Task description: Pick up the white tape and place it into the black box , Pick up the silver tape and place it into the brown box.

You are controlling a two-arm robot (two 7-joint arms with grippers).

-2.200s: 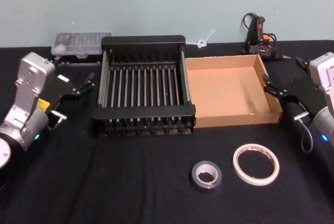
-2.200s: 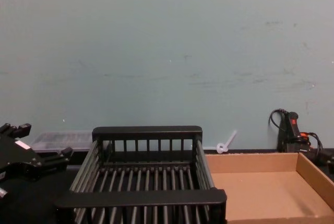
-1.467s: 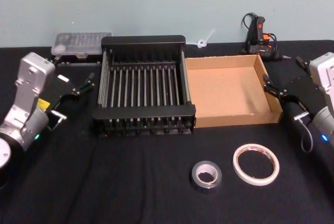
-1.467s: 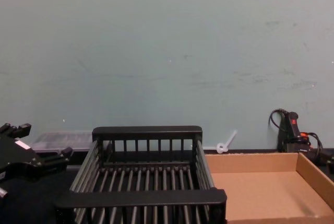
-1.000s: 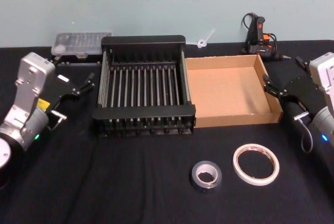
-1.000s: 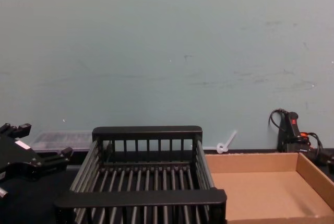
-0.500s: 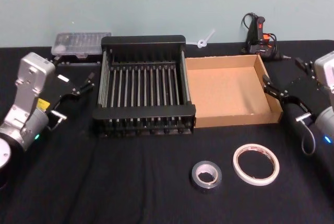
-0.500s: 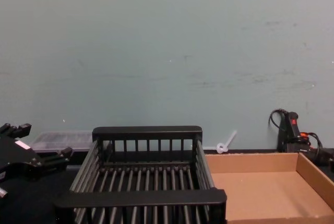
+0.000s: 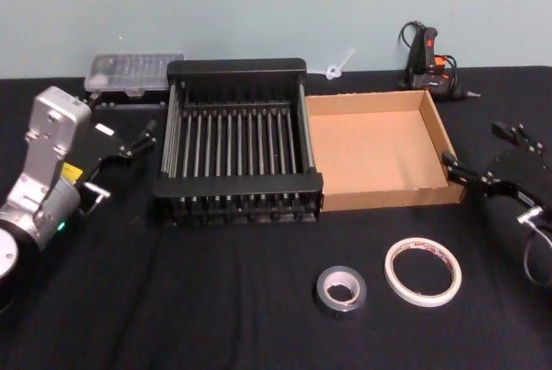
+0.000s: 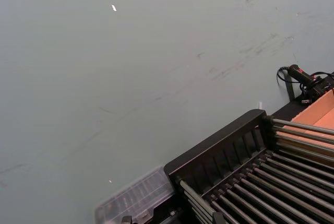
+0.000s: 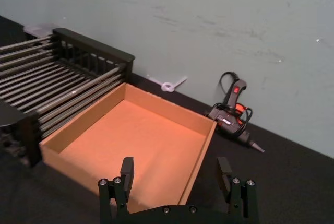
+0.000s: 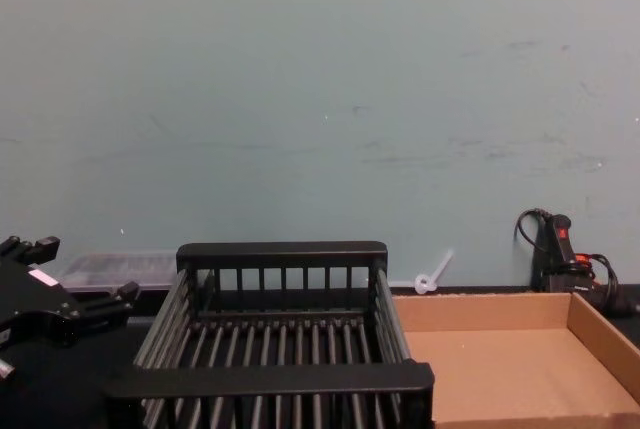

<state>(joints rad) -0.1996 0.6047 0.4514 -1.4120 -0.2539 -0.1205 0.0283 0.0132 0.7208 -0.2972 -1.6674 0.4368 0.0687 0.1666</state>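
Right gripper [image 9: 485, 153] sits off the brown box's right wall, above the black tablecloth [image 9: 216, 301], its black fingers [image 11: 127, 172] spread wide with nothing between them. Just toward the robot and slightly inward lies the white tape [image 9: 423, 271], flat on the cloth, hole facing up: a broad, thin ring, pale and smooth, with red print on the inner core. Beside it to the left, close but apart, is the silver tape [image 9: 341, 290], also lying flat, a thicker, smaller roll, dull grey with a dark centre.

Beyond them stands the brown box [image 9: 379, 202], shallow plain cardboard with low walls, open top. Its left wall meets the black box [image 9: 237, 187], a plastic crate with thick rims, slatted sides and a barred bottom whose bars run away from the robot.

Left gripper [image 9: 129, 137] hangs left of the crate, fingers parted, holding nothing. Behind, a clear plastic case [image 9: 134, 72] and a glue gun [image 9: 427, 55] rest by the wall.
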